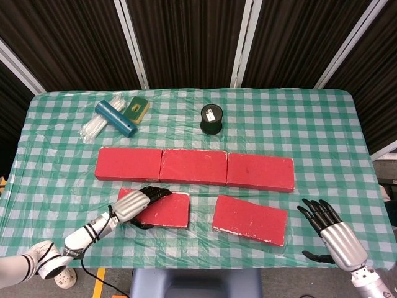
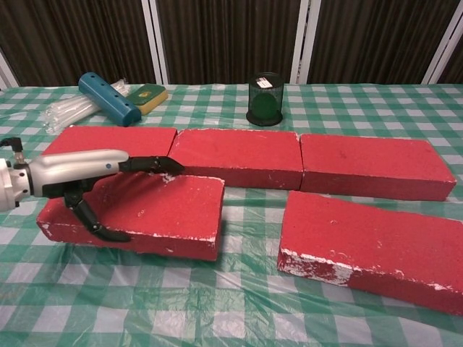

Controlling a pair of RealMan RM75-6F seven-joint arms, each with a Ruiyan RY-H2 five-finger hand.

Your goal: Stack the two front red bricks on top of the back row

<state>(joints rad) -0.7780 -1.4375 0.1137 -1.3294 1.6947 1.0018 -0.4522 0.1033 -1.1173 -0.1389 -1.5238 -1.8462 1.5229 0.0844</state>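
Note:
Three red bricks form the back row (image 1: 194, 167) (image 2: 239, 155) across the table's middle. In front of it, my left hand (image 1: 136, 203) (image 2: 87, 173) grips the front left red brick (image 1: 164, 210) (image 2: 155, 215), fingers over its top and thumb against its near side; the brick looks raised off the cloth. The front right red brick (image 1: 250, 220) (image 2: 372, 246) lies flat on the cloth, untouched. My right hand (image 1: 332, 231) hovers at the table's front right corner, fingers spread, holding nothing; the chest view does not show it.
A black mesh cup (image 1: 211, 118) (image 2: 264, 98) stands behind the back row. At the back left lie a blue cylinder (image 1: 115, 118) (image 2: 108, 97), clear tubes (image 1: 98, 127) and a green-and-yellow sponge (image 1: 137, 108) (image 2: 147, 96). The green checked cloth (image 1: 322, 136) is covered with plastic film.

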